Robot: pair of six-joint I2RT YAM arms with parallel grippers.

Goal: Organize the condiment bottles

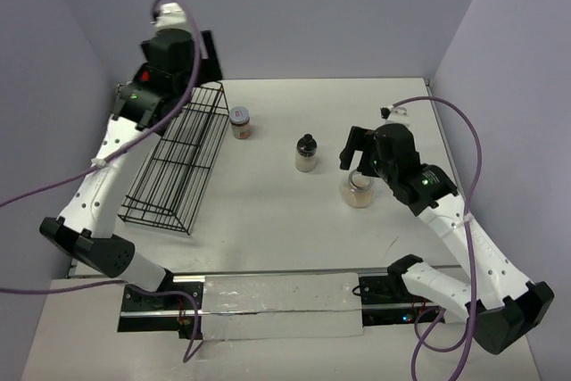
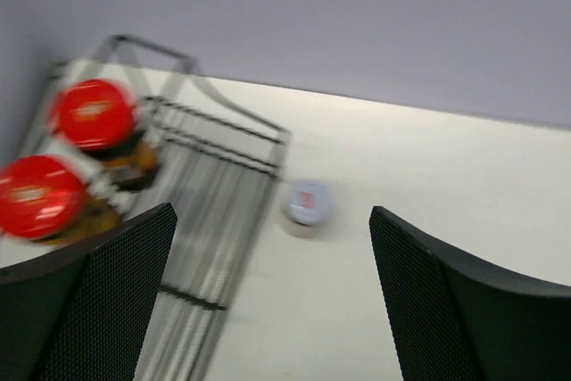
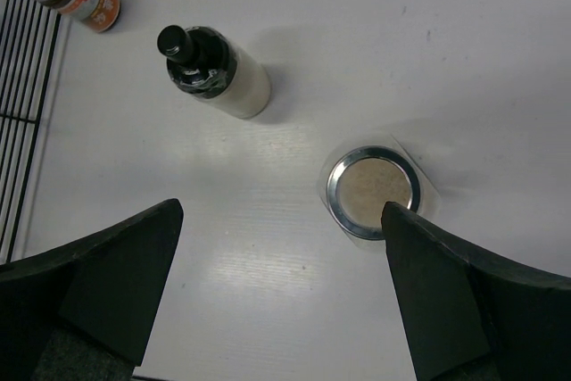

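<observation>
In the left wrist view, two red-lidded condiment bottles stand inside the black wire rack. My left gripper hangs open above the rack's edge with nothing between its fingers. It sits at the rack's far end. A silver-lidded jar stands on the table right of the rack. A black-capped bottle with pale contents stands mid-table. My right gripper is open above the table, its right finger overlapping the rim of the wide beige-filled jar.
The wire rack lies along the table's left side, under the left arm. Purple walls close the back and both sides. A metal rail with a pale sheet runs along the near edge between the arm bases.
</observation>
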